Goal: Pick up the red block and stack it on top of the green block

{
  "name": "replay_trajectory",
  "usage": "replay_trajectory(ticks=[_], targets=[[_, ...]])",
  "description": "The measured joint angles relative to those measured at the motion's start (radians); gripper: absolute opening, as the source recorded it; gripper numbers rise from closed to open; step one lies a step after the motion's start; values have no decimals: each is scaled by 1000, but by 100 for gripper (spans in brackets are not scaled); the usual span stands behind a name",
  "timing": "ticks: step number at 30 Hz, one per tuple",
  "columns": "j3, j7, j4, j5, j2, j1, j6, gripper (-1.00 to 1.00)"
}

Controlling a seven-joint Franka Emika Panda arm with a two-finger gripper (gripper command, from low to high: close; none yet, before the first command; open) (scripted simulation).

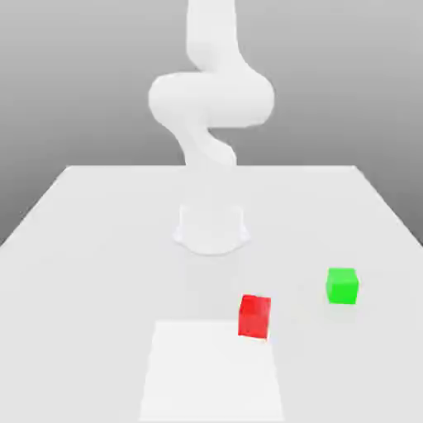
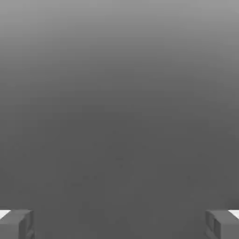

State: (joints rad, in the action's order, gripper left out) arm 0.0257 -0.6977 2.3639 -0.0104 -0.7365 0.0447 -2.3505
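Nothing is done yet: the red block [image 1: 254, 316] sits on the bench [image 1: 99, 248], near, left of and apart from the green block [image 1: 342, 285]. The gripper [image 2: 119, 224] stands wide, empty.

Red block [image 1: 254, 316] and green block [image 1: 342, 285] well apart on surface [image 1: 99, 248]; open room around each; fingers [image 2: 16, 224] spread, nothing between.

Red block [image 1: 254, 316] rests on the table, apart from green block [image 1: 342, 285].
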Motion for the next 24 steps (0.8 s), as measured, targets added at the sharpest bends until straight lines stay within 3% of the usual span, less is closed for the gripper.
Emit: replay_trajectory(ticks=[20,24], targets=[[145,914,549,-56,563,321,-442,0],[146,1014,576,-14,693,352,-551,0]])
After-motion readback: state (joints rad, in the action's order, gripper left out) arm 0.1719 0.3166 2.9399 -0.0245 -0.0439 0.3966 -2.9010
